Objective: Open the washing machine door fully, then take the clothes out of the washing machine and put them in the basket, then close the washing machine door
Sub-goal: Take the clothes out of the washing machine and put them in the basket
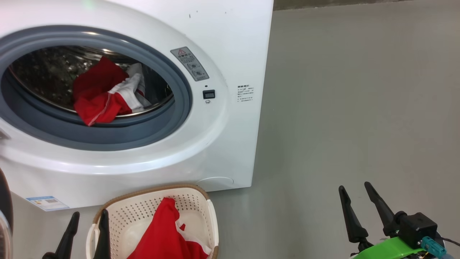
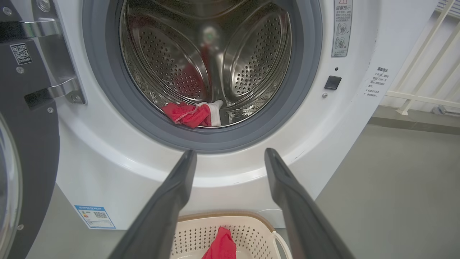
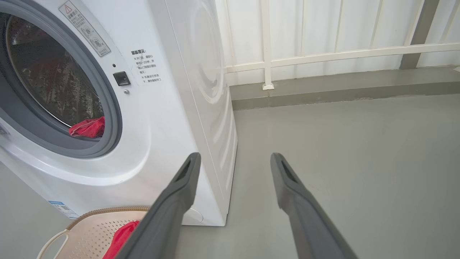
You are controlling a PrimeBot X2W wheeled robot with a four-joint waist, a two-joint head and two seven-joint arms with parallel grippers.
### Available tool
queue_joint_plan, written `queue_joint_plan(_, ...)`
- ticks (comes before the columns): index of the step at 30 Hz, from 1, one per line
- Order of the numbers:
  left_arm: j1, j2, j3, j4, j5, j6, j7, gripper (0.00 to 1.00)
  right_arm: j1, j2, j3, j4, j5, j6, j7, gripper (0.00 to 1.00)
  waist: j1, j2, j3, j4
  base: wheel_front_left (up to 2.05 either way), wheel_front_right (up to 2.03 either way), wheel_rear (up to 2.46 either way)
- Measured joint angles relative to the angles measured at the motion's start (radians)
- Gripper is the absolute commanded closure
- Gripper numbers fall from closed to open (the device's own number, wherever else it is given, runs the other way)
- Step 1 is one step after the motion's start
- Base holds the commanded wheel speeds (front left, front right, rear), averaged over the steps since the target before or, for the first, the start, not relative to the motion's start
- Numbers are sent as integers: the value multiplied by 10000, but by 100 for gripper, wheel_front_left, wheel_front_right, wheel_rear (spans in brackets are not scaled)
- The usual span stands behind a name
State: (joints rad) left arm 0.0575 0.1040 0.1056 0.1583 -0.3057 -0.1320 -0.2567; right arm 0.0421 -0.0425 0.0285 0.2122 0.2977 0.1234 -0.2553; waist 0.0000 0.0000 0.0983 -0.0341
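The white washing machine (image 1: pixel 222 43) stands with its door (image 2: pixel 21 151) swung open at the left. Red and white clothes (image 1: pixel 106 91) lie at the drum's front lip, also seen as clothes (image 2: pixel 192 113) and clothes (image 3: pixel 88 127). The cream basket (image 1: pixel 118 212) sits on the floor below the opening with a red garment (image 1: pixel 163 233) in it. My left gripper (image 1: pixel 90 219) is open and empty, low beside the basket's left rim; my left gripper (image 2: pixel 230 158) points at the machine's front below the seal. My right gripper (image 1: pixel 355 192) is open and empty over bare floor to the right, shown as my right gripper (image 3: pixel 235 162).
Grey floor (image 1: pixel 359 108) stretches to the right of the machine. A white railing (image 3: pixel 323 54) and a low grey kerb (image 3: pixel 341 86) run behind the machine's right side. The open door's black rim occupies the far left.
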Motion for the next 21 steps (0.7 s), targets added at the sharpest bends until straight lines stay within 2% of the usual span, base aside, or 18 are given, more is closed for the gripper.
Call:
queue_joint_plan(15,185,-94,75,-232,4,0,0,0,-34,2,-113,-61,0,0,0,0,0,0,284,-82,0,0,0)
queue_joint_plan(21,-396,-77,35,-59,272,0,0,0,-223,2,-56,-77,23,0,0,0,0,0,586,-135,0,0,0)
